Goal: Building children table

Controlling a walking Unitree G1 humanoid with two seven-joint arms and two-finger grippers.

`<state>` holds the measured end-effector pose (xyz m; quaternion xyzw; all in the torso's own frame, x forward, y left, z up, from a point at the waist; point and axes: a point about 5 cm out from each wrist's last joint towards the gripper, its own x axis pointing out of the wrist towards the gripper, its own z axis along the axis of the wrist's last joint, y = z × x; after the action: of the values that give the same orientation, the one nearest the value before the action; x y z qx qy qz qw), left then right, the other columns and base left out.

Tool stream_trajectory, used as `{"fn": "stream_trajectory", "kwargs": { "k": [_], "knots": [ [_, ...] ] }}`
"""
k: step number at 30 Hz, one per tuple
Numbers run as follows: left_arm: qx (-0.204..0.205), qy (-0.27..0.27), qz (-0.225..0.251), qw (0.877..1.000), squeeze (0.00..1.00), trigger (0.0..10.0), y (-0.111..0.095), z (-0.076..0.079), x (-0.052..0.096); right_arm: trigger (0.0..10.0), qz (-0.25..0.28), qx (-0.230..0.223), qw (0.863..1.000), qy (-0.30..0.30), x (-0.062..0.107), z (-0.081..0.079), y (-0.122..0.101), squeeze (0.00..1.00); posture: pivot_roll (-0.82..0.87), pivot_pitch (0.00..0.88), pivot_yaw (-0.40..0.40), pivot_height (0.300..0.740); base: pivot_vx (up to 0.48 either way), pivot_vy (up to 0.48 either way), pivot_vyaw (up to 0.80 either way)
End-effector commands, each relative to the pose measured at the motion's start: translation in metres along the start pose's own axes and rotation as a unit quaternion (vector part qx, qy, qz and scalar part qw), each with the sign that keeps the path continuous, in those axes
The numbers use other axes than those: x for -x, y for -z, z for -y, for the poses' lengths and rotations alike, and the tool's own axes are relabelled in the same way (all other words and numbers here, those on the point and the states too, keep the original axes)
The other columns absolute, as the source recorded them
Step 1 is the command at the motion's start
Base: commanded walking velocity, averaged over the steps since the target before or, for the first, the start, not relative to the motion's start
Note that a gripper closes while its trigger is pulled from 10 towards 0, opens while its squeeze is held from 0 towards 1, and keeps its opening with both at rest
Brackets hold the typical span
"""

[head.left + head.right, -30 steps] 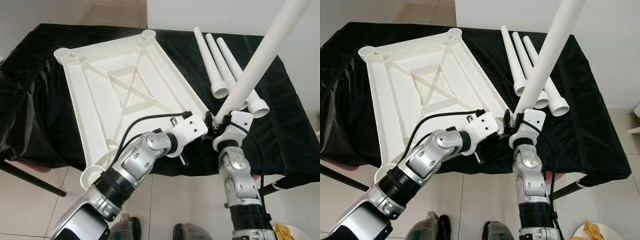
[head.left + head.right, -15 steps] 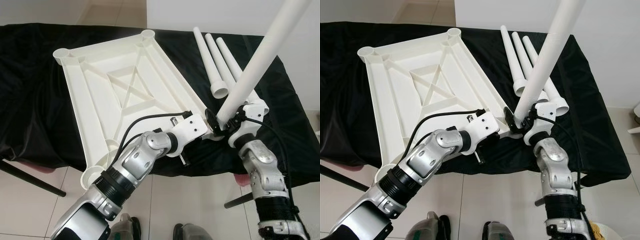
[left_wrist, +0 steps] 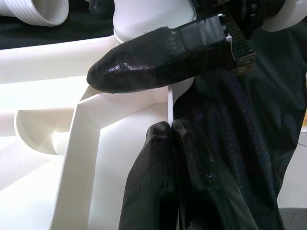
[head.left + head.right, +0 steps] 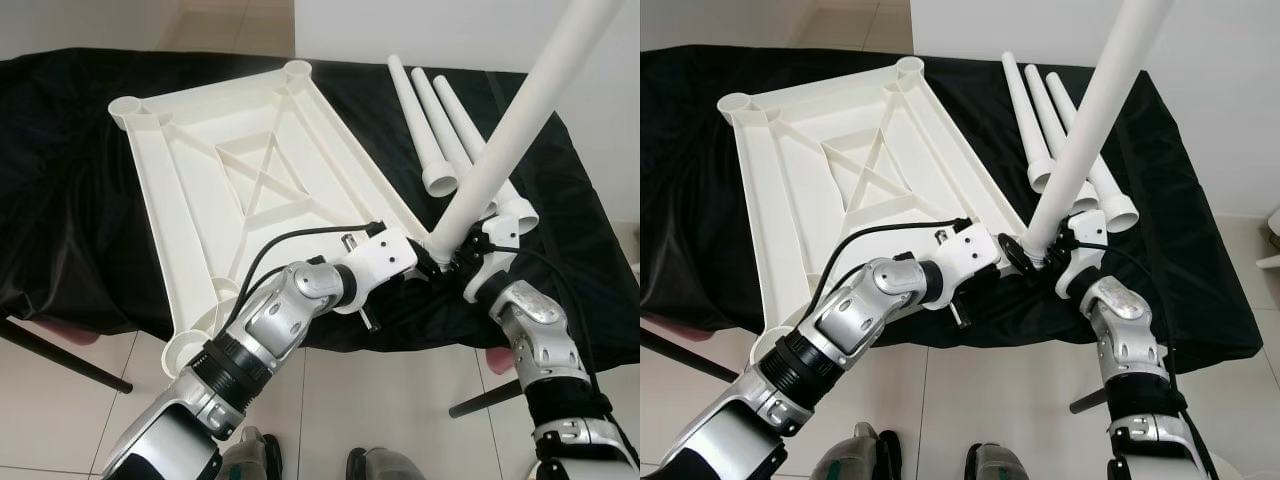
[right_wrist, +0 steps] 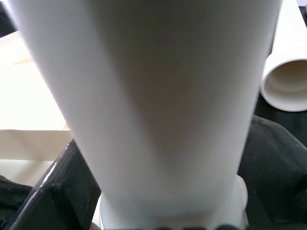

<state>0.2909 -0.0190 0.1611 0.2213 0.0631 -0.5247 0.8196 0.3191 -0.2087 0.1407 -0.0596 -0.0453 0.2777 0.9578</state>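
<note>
An upturned white plastic tabletop [image 4: 250, 190] lies on a black-draped table [image 4: 70, 230], with a round socket at each corner. My left gripper [image 4: 420, 264] is shut on the tabletop's rim at the near right corner; the left wrist view has the thin rim [image 3: 170, 98] between its fingers [image 3: 158, 57]. A long white leg [image 4: 520, 110] rises tilted up and to the right from that corner socket. My right gripper [image 4: 466, 256] is shut around the leg's base, and its black fingers [image 5: 62, 187] flank the tube [image 5: 158, 96] in the right wrist view.
Three loose white legs [image 4: 432, 130] lie side by side on the cloth at the back right, wide ends toward me. The table's front edge runs just under both grippers, above tiled floor [image 4: 400, 400]. A dark table leg [image 4: 60, 355] slants at lower left.
My right forearm and elbow have swung out to the right while the gripper kept hold of the leg's base. The leg stands at about the same tilt. The left arm has held still.
</note>
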Motion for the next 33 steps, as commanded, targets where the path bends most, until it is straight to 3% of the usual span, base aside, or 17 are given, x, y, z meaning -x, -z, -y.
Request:
{"fn": "stream_trajectory", "kwargs": {
  "k": [1, 8, 9, 10, 11, 13, 14, 23, 33],
  "knots": [
    [0.007, 0.030, -0.010, 0.999, 0.00, 10.0, 0.005, 0.006, -0.002, 10.0, -0.013, -0.005, 1.000, -0.014, 0.003, 0.002, 0.007, 0.00, -0.03, 0.089, 0.017, 0.740, 0.000, 0.000, 0.00],
    [0.007, 0.031, -0.010, 0.999, 0.00, 10.0, 0.005, 0.007, -0.002, 9.5, -0.016, 0.004, 1.000, -0.026, 0.006, 0.013, 0.006, 0.00, -0.04, 0.081, 0.015, 0.740, 0.000, 0.000, 0.00],
    [0.006, 0.032, -0.009, 0.999, 0.00, 10.0, 0.005, 0.007, -0.003, 6.3, -0.018, 0.006, 1.000, -0.025, 0.007, 0.015, 0.007, 0.00, -0.04, 0.080, 0.015, 0.740, 0.000, 0.000, 0.00],
    [0.006, 0.033, -0.009, 0.999, 0.00, 10.0, 0.005, 0.008, -0.003, 6.3, -0.018, 0.007, 0.999, -0.025, 0.007, 0.016, 0.007, 0.00, -0.04, 0.079, 0.015, 0.740, 0.000, 0.000, 0.00],
    [0.006, 0.033, -0.009, 0.999, 0.00, 10.0, 0.005, 0.008, -0.003, 1.9, -0.018, 0.008, 1.000, -0.023, 0.008, 0.017, 0.008, 0.00, -0.04, 0.077, 0.014, 0.740, 0.000, 0.000, 0.00],
    [0.006, 0.033, -0.009, 0.999, 0.00, 10.0, 0.005, 0.008, -0.003, 1.9, -0.018, 0.007, 1.000, -0.022, 0.009, 0.018, 0.009, 0.00, -0.04, 0.077, 0.014, 0.740, 0.000, 0.000, 0.00],
    [0.006, 0.034, -0.009, 0.999, 0.00, 10.0, 0.005, 0.008, -0.003, 0.0, -0.018, 0.006, 1.000, -0.024, 0.010, 0.018, 0.010, 0.00, -0.04, 0.077, 0.014, 0.740, 0.000, 0.000, 0.00],
    [0.005, 0.035, -0.009, 0.999, 0.00, 10.0, 0.005, 0.009, -0.003, 0.0, -0.019, -0.002, 1.000, -0.008, 0.016, 0.016, 0.017, 0.00, -0.04, 0.073, 0.014, 0.740, 0.000, 0.000, 0.00],
    [0.006, 0.038, -0.007, 0.999, 0.00, 10.0, 0.005, 0.012, -0.004, 0.0, -0.026, -0.009, 0.994, 0.102, 0.014, 0.011, 0.028, 0.00, -0.04, 0.065, 0.002, 0.740, 0.000, 0.000, 0.00]
  ]
}}
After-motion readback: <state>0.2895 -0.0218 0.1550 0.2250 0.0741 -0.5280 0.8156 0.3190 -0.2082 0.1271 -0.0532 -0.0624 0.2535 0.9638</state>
